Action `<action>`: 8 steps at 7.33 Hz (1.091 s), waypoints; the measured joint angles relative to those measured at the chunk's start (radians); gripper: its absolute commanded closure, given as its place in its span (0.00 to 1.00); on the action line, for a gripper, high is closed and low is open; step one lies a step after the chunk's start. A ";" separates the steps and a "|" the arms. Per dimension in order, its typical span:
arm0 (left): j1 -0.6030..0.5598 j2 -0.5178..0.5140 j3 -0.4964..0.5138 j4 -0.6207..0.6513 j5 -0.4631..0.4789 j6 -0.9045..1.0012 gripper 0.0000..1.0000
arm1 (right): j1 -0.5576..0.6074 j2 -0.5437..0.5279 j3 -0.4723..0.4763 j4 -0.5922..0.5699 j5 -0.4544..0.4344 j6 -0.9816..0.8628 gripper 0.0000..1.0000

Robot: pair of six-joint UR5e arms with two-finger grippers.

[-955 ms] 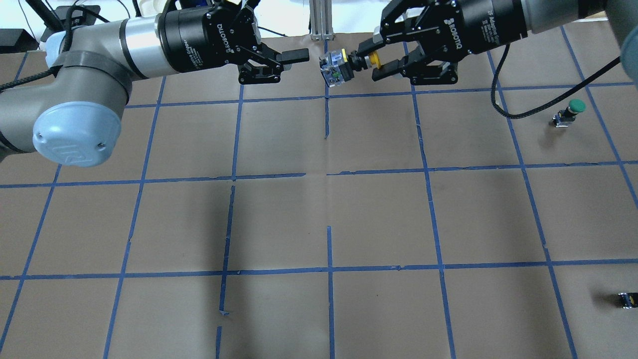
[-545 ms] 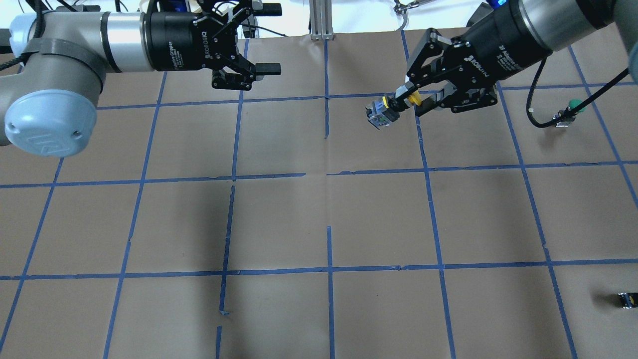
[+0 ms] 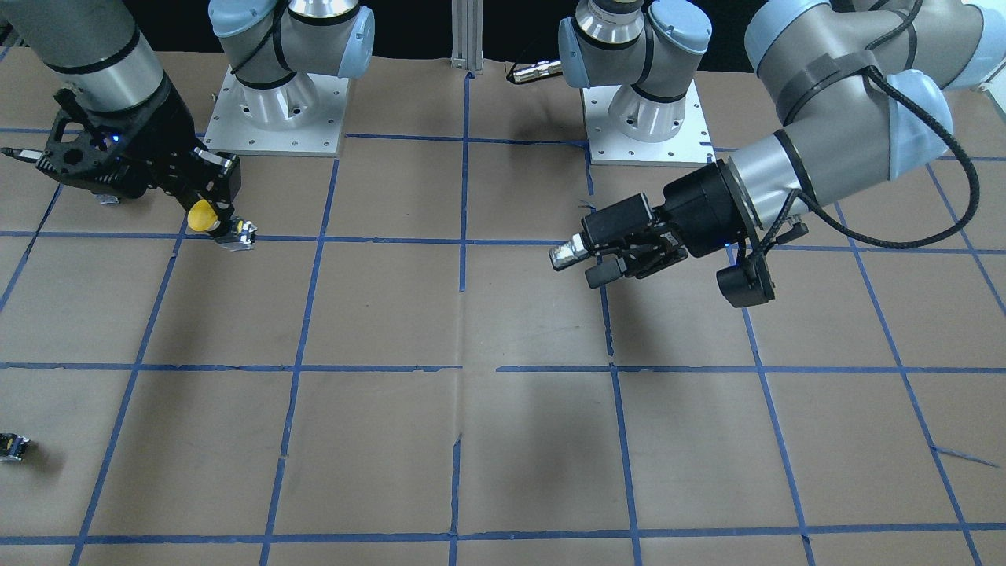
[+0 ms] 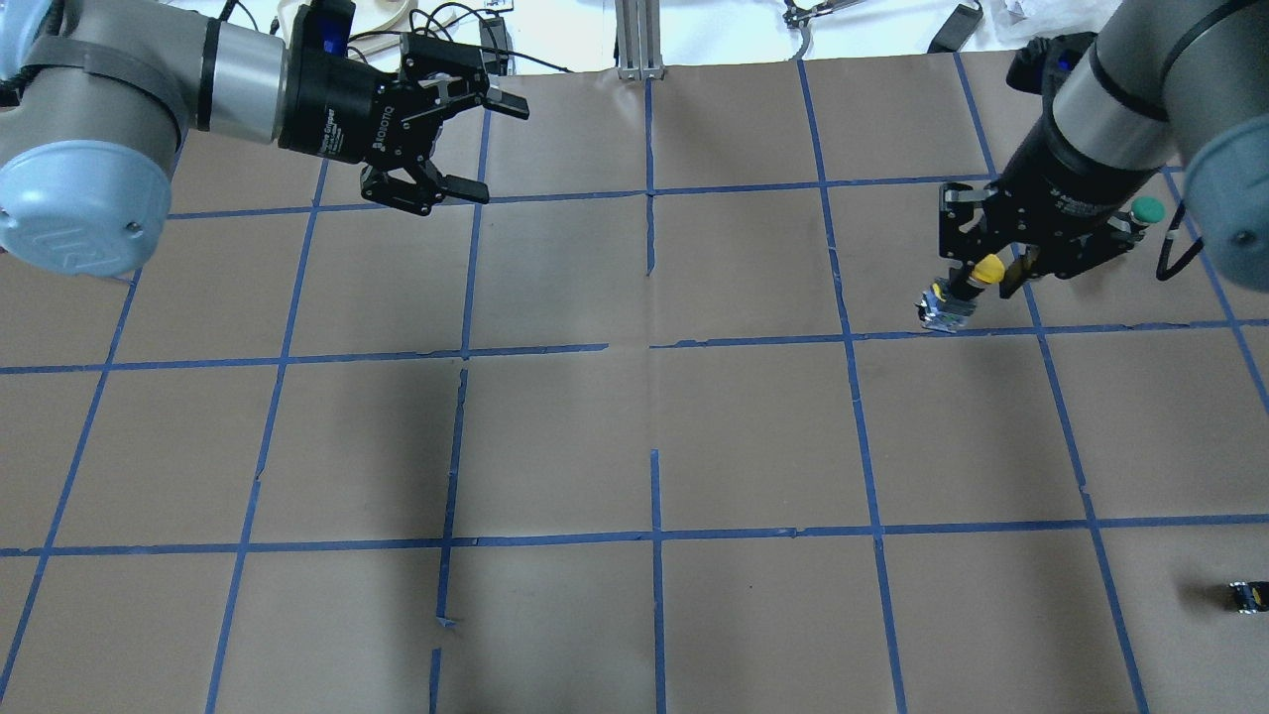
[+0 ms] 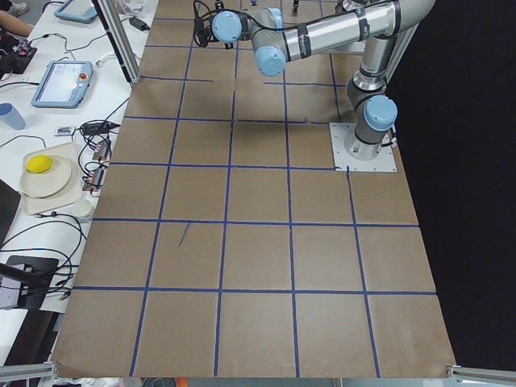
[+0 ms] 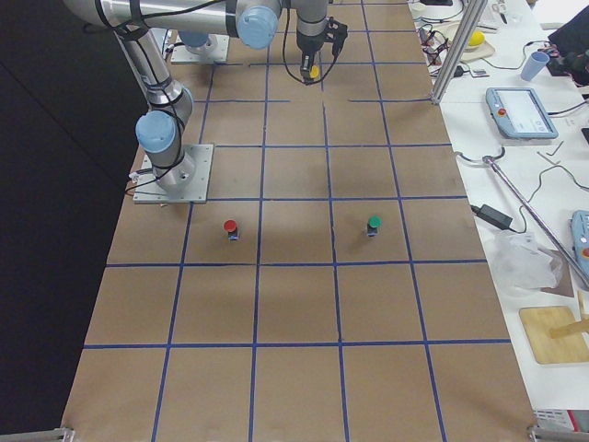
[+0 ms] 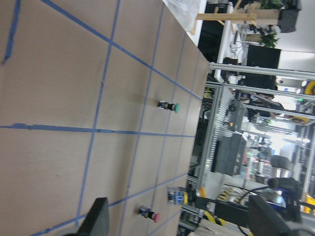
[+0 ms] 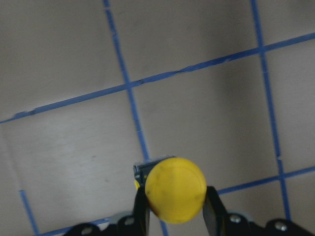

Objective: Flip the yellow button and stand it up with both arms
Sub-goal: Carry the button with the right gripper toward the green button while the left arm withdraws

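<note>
My right gripper (image 4: 983, 278) points down and is shut on the yellow button (image 4: 987, 269) just under its cap. The cap is up and the grey contact block (image 4: 947, 309) is down. In the right wrist view the yellow cap (image 8: 174, 189) sits between the two fingers (image 8: 212, 209). In the front view the button (image 3: 206, 215) hangs tilted, its block (image 3: 238, 233) well above the paper. My left gripper (image 4: 496, 149) is open and empty at the far left, well apart; it also shows in the front view (image 3: 580, 265).
A green-capped button (image 4: 1148, 210) stands just right of my right gripper. A red-capped button (image 6: 230, 227) stands near the right arm's base. Only its block (image 4: 1244, 596) shows at the near right edge of the top view. Brown paper with a blue tape grid (image 4: 654, 347) covers the table.
My right arm has swung from the back middle to the right and lowered, turning the button from lying sideways to cap-up. My left gripper has drawn back left and stays open.
</note>
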 measured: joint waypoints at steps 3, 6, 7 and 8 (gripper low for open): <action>-0.011 -0.028 0.060 -0.014 0.462 0.015 0.00 | -0.123 -0.020 0.242 -0.374 -0.226 0.021 0.97; -0.023 0.073 0.081 -0.081 0.749 0.066 0.00 | -0.379 0.030 0.370 -0.654 -0.129 -0.207 0.96; -0.023 0.108 0.097 -0.124 0.799 0.101 0.00 | -0.443 0.066 0.392 -0.738 -0.084 -0.298 0.95; -0.026 0.126 0.116 -0.184 0.820 0.129 0.00 | -0.487 0.103 0.402 -0.795 -0.052 -0.359 0.93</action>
